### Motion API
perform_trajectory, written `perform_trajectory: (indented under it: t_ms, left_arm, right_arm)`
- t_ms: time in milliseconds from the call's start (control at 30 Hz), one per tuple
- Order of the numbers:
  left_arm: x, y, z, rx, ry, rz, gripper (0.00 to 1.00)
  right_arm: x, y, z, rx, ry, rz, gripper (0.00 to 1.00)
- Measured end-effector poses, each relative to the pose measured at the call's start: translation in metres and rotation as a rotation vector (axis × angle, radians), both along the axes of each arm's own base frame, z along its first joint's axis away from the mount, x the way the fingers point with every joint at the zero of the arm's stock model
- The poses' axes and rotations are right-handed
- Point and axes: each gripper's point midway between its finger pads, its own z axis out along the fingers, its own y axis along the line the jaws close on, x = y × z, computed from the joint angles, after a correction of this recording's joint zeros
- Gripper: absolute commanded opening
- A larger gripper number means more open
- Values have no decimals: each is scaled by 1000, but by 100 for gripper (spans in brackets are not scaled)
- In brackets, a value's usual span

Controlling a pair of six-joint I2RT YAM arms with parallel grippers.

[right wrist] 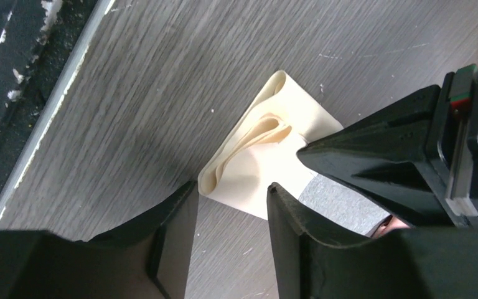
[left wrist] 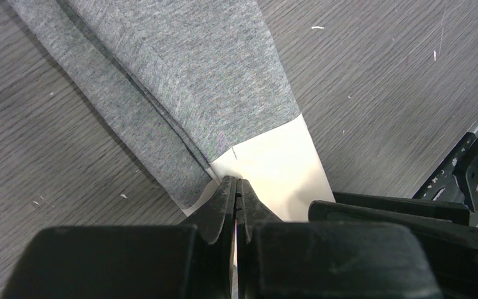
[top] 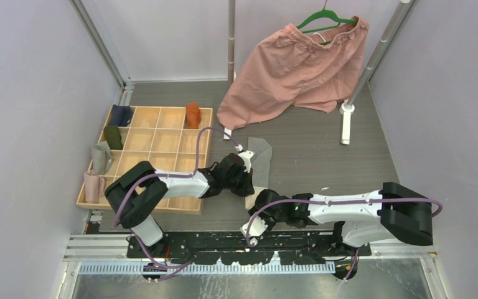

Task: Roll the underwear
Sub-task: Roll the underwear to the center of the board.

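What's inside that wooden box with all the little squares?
The wooden tray holds five small cloth bundles: navy, dark green, grey and pink down the left column, rust-orange in the far row. The left arm hides some near compartments.

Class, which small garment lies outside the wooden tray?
The grey underwear, flat on the table at the left gripper; the others stand in the tray.

The grey underwear (left wrist: pixel 193 75) is heathered knit cloth with a smooth cream waistband (right wrist: pixel 255 168). The desk (left wrist: pixel 379 93) is matt dark wood-grain, and the left end effector (left wrist: pixel 236 187) is black plastic.
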Motion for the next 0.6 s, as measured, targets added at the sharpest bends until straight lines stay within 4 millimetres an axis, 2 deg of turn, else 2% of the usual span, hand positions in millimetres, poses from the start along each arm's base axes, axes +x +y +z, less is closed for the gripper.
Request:
perform_trajectory:
  t_ms: [167, 333, 600]
  left_arm:
    - [0, -2, 0, -8, 1, -3, 1]
    - [1, -3, 0, -14, -1, -6, 1]
    - [1, -5, 0, -20, -1, -9, 1]
  right_arm:
    - [-1, 4, -3, 0, 12, 5, 45]
    - [0, 8, -5, 4, 16, 3, 36]
    - [2, 13, -9, 26, 37, -36, 8]
